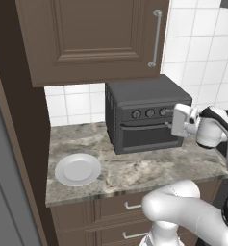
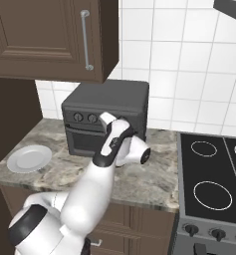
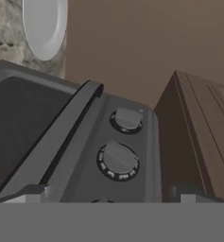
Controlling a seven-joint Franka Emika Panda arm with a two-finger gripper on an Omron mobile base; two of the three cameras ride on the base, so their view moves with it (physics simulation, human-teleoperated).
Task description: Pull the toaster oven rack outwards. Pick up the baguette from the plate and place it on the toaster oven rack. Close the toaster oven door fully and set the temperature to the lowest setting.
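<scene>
- Two round knobs (image 3: 119, 160) fill the hand view's centre, with the toaster oven door's bar handle (image 3: 61, 137) running from 7 o'clock up toward 12 beside them.
- Jaws stand wide apart and grip nothing; the gripper (image 1: 172, 124) hovers at the toaster oven's (image 1: 144, 96) knob row, near its right-hand end, ahead of the front panel.
- Shut flat against the oven front, the toaster oven door (image 1: 144, 135) shows its dark window below the knobs, so the closing step looks complete.
- Bare and white, the plate (image 1: 78, 169) sits on the counter (image 1: 134, 173) at 8 o'clock from the oven, well apart from it.
- No baguette lies on the plate; it is presumably on the toaster oven rack inside, though the dark glass hides both.
- Judged from the poise at the knobs, the temperature setting remains: the correct dial has yet to be pinched and turned to its lowest mark.
</scene>
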